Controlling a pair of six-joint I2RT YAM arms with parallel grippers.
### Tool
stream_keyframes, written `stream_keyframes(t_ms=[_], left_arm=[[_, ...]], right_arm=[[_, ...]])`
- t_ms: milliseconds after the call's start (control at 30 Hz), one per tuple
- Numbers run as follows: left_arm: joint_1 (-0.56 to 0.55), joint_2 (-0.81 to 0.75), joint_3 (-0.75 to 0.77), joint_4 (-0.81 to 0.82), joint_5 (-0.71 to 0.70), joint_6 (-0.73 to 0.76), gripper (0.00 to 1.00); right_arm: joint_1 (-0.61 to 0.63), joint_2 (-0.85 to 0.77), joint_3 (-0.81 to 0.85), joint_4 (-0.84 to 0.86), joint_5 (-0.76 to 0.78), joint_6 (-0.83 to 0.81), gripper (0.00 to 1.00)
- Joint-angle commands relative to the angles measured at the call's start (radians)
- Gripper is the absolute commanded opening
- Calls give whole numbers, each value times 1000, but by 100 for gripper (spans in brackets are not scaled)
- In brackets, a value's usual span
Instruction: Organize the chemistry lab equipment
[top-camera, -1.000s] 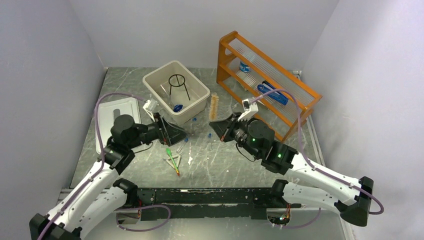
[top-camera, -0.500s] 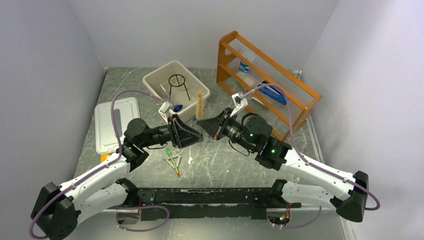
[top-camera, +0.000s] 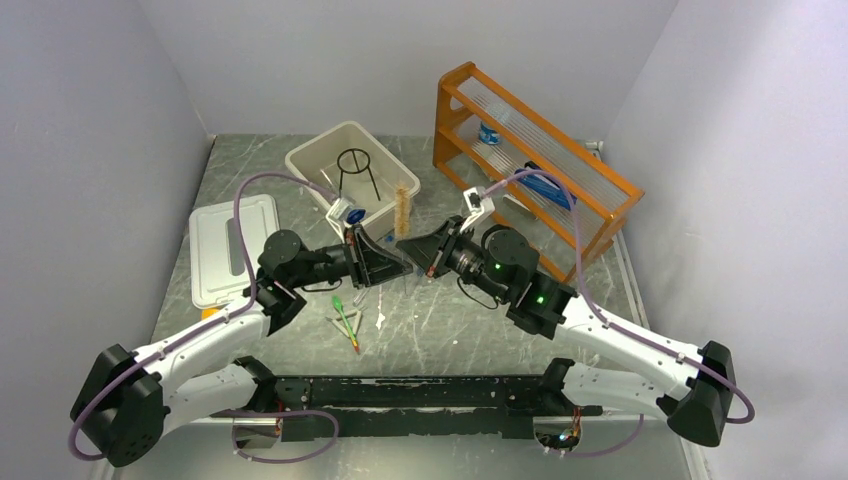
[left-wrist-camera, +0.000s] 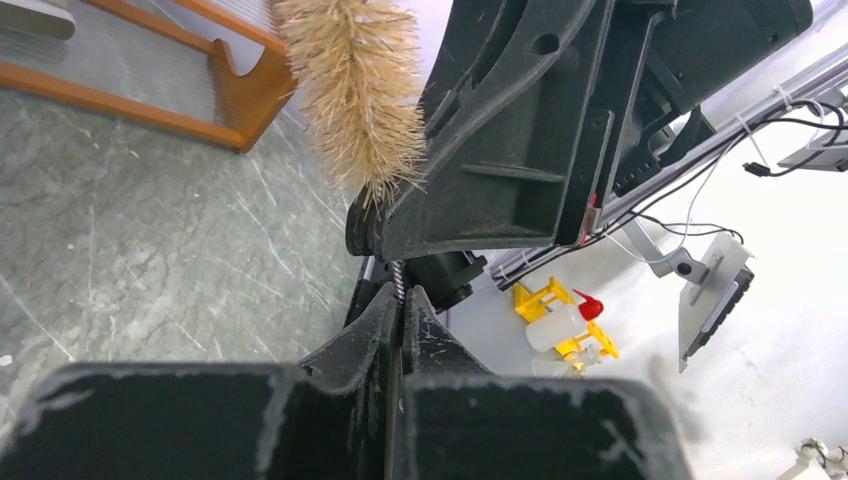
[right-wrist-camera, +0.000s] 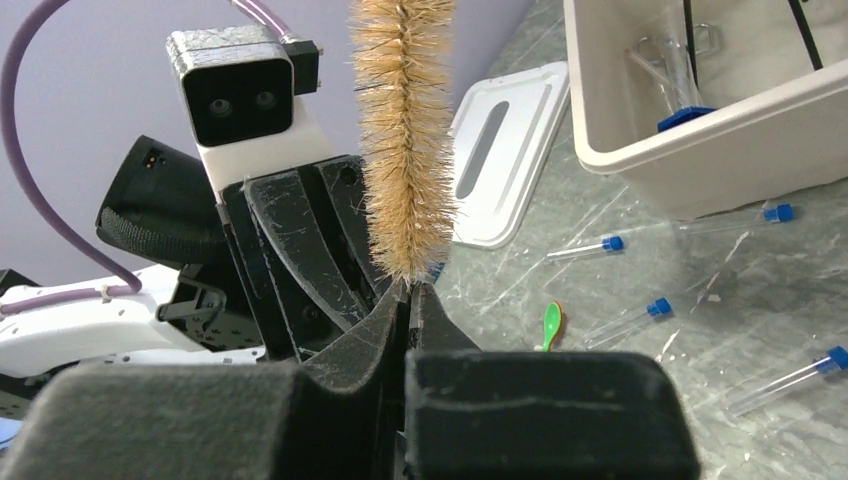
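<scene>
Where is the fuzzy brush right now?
Top view: the brush stands upright mid-table, its stem pinched by the left hand and right hand, beside the beige tub.

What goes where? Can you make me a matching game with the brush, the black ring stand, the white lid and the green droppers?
Things:
1. brush
2. black ring stand
3. white lid
4. green droppers

Places:
A. inside the beige bin
B. on the table, between the two arms
C. standing upright, pinched by the left gripper and the right gripper
D. lying flat, left of the bin

Pairs: 1-C, 2-A, 3-D, 4-B
</scene>
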Motion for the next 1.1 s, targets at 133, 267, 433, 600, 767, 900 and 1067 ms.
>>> stream_keyframes(t_ms=[133, 267, 433, 600, 767, 900, 1067], left_arm=[[-4, -51, 127, -227, -110, 110, 5], [-4, -57, 338, -654, -341, 258, 5], [-1, 4, 525, -985, -733, 270, 5], [5, 141, 684, -1175, -1060, 145, 5], [36, 343, 870, -1370, -1217, -28, 5], [93, 497, 990, -1469, -1207, -138, 5], [155, 624, 1036, -1453, -1152, -176, 5]], right_arm=[[-15, 6, 47, -71, 56, 15, 55], [-14, -17, 79, -152, 120, 29, 65], [-15, -51, 104, -248, 213, 39, 66], [-15, -42, 110, -299, 301, 23, 65], [-14, 1, 109, -312, 315, 19, 64], [-15, 60, 108, -322, 309, 18, 63], [-14, 132, 110, -316, 270, 10, 62]])
